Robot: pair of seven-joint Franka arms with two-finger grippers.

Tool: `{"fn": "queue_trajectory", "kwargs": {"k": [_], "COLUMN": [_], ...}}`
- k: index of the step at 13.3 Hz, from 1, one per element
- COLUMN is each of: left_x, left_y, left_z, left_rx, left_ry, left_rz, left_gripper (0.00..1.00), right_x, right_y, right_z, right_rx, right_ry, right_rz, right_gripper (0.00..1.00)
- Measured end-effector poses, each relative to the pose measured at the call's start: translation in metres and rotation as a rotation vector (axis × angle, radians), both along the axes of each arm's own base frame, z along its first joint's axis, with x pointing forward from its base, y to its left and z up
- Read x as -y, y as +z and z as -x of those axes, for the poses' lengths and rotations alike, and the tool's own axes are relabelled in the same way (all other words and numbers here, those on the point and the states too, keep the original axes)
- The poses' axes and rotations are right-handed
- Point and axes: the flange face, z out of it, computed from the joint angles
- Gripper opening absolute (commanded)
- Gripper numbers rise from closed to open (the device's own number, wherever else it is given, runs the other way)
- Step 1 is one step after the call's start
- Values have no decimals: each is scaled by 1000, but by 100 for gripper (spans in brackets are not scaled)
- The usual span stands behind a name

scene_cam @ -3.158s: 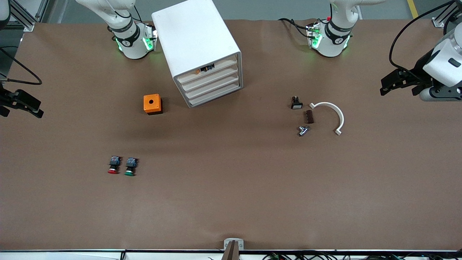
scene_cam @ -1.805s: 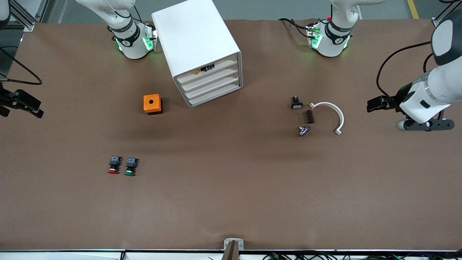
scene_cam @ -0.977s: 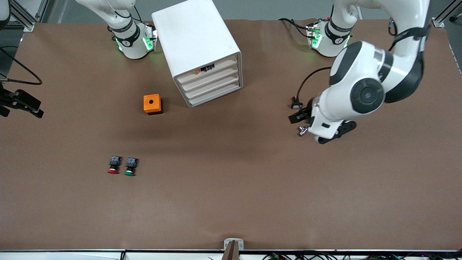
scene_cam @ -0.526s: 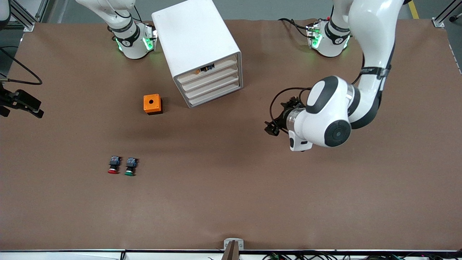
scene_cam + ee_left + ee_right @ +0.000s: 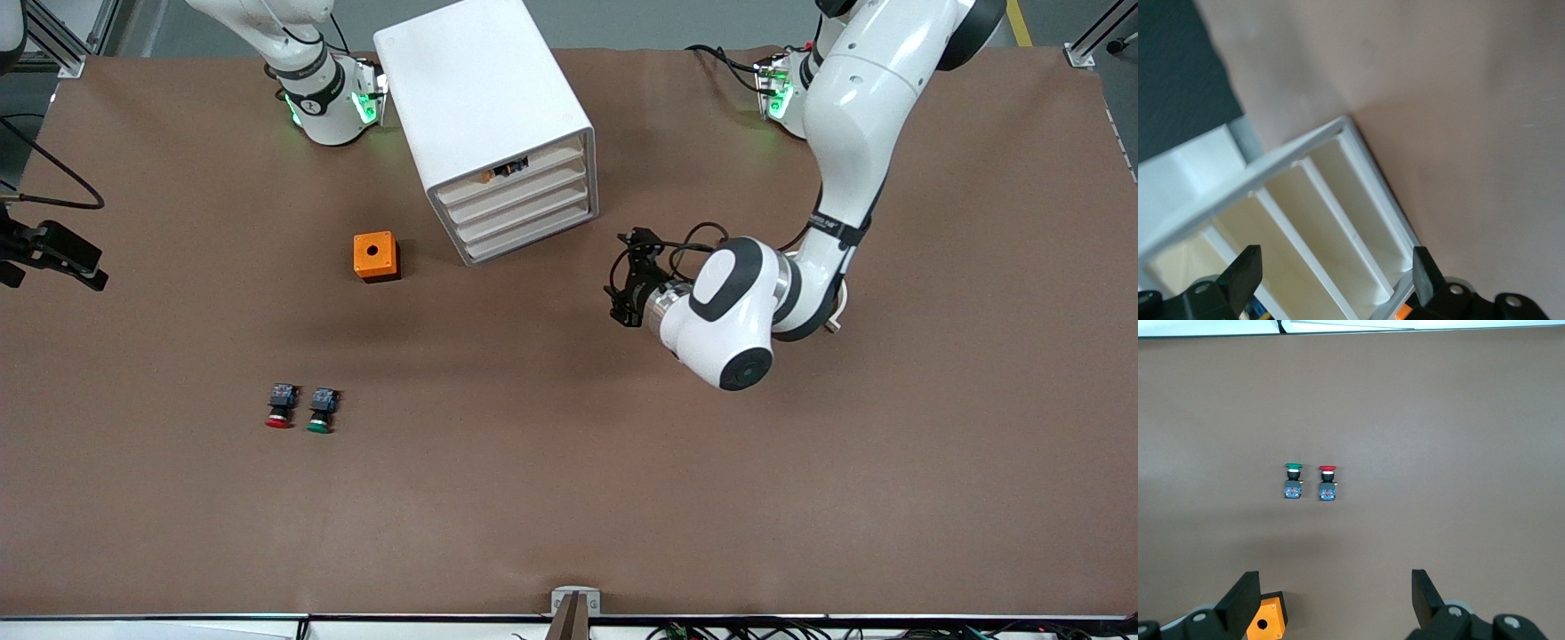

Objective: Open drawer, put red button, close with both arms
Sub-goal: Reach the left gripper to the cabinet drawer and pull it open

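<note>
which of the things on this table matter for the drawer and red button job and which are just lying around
Part of the job:
- drawer, second from top, shut
- red button
- left gripper, open, in front of the cabinet
- right gripper, open, arm waiting

Just lying about:
- green button beside the red one
- orange box

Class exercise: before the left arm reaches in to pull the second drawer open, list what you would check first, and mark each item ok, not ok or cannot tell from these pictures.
1. left gripper open: ok, its fingers stand wide apart.
2. Left gripper facing the cabinet front: ok, by the left wrist view.
3. Left gripper level with the drawer: cannot tell.
4. Drawer shut, handle untouched: ok.
5. red button free on the table, beside the green button: ok.
6. right gripper open and waiting above the orange box: ok.
</note>
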Motion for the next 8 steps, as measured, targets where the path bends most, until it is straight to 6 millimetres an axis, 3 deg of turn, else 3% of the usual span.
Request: {"fn": "queue_trajectory", "kwargs": {"k": [4,8], "left_x": [27,46], "left_y": [-38,-58], "left_z": [27,57], "left_rx": [-256,-400], "left_ry": [84,48], "left_rz": [-43,-98], "left_gripper": [96,65], "right_x": [0,0], "right_y": [0,0], "right_z": [0,0], "right_rx": [0,0], "right_ry": [0,0], "right_rz": [0,0], "right_gripper": [100,100]}}
